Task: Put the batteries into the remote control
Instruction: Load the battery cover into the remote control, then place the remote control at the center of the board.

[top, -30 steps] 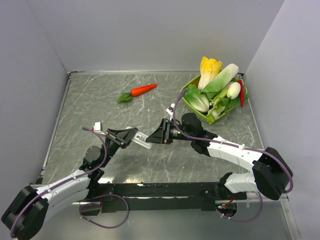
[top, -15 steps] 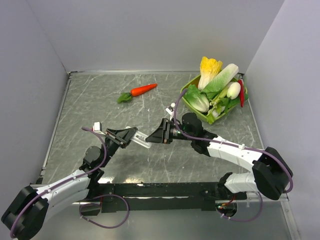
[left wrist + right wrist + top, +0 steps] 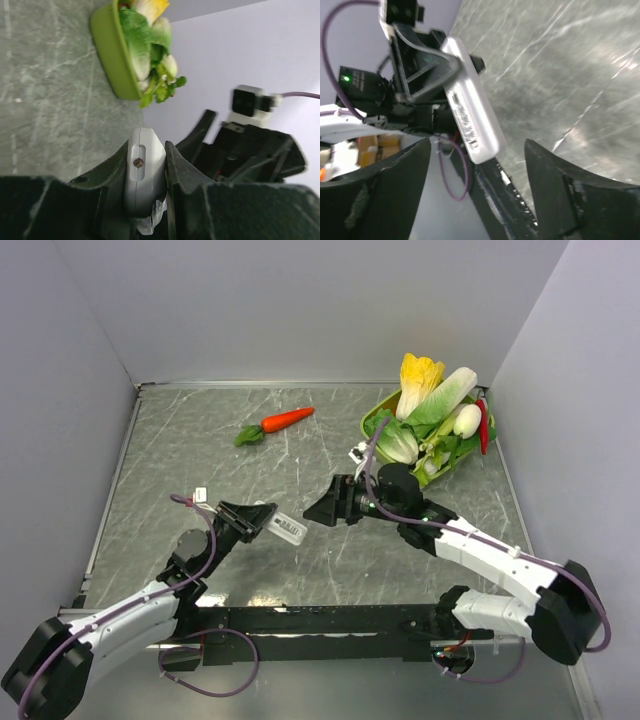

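The remote control [image 3: 287, 530] is a small white-grey bar held off the table left of centre. My left gripper [image 3: 262, 517] is shut on one end of it; in the left wrist view the remote control [image 3: 145, 172] sits edge-on, pinched in the gripper [image 3: 146, 147]. My right gripper [image 3: 314, 510] stands open just right of the remote's free end and does not touch it. In the right wrist view the remote control [image 3: 470, 117] shows its labelled plain back beyond the wide-apart fingers [image 3: 395, 192], with nothing in the gripper [image 3: 477, 175]. The batteries are out of view.
An orange carrot [image 3: 286, 420] lies at the back of the table. A green basket [image 3: 372, 428] of toy vegetables stands at the back right, and the green basket [image 3: 110, 60] also shows in the left wrist view. Grey walls close in the table's sides.
My right gripper has opened and drawn back to the right, away from the remote's end. My left gripper has shifted slightly nearer and lower with the remote still in it.
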Available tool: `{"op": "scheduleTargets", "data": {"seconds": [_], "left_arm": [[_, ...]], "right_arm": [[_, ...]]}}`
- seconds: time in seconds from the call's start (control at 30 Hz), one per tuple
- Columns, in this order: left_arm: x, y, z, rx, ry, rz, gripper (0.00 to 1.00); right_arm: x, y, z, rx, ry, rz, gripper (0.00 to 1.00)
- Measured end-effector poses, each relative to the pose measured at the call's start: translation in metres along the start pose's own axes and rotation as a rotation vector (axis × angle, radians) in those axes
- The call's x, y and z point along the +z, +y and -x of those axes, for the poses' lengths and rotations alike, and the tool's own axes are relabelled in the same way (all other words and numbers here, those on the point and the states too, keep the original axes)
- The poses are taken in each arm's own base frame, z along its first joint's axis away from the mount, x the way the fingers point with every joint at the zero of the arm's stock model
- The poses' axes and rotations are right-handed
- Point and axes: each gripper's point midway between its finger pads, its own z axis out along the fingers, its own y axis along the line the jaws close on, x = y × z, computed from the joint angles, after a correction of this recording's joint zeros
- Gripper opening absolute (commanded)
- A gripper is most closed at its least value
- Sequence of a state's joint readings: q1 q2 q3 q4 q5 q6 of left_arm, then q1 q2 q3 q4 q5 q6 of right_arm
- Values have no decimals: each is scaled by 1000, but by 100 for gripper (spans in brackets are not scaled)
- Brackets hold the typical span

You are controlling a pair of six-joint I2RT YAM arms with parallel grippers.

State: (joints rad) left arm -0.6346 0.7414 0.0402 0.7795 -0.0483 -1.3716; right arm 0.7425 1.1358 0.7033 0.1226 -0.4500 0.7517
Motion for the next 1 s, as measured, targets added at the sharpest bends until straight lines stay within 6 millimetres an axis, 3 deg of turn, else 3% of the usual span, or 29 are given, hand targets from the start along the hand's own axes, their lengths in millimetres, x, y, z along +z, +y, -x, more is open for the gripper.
{"op": "scheduleTargets", "data": {"seconds": [0.27, 0.4, 0.53, 0.67, 0.83, 0.93, 1.0], "left_arm": [[16, 57, -10, 109, 85, 265, 2], [33, 84, -21, 163, 189, 408, 6], [58, 98, -32, 218, 304, 482, 11], [77, 120, -48, 246, 431, 528, 31], [76, 158, -67, 207, 557, 631, 55], [88, 150, -68, 211, 572, 609, 88], [94, 142, -68, 195, 571, 600, 98]], "right_arm": [[-33, -18, 22, -165, -86, -163, 98], [-54, -31, 23, -235, -104, -258, 98], [-75, -35, 26, -282, -141, -308, 98], [-95, -42, 24, -319, -170, -354, 99], [-117, -55, 20, -361, -176, -438, 100], [-129, -62, 18, -390, -178, -486, 100], [-138, -66, 17, -410, -181, -519, 100]]}}
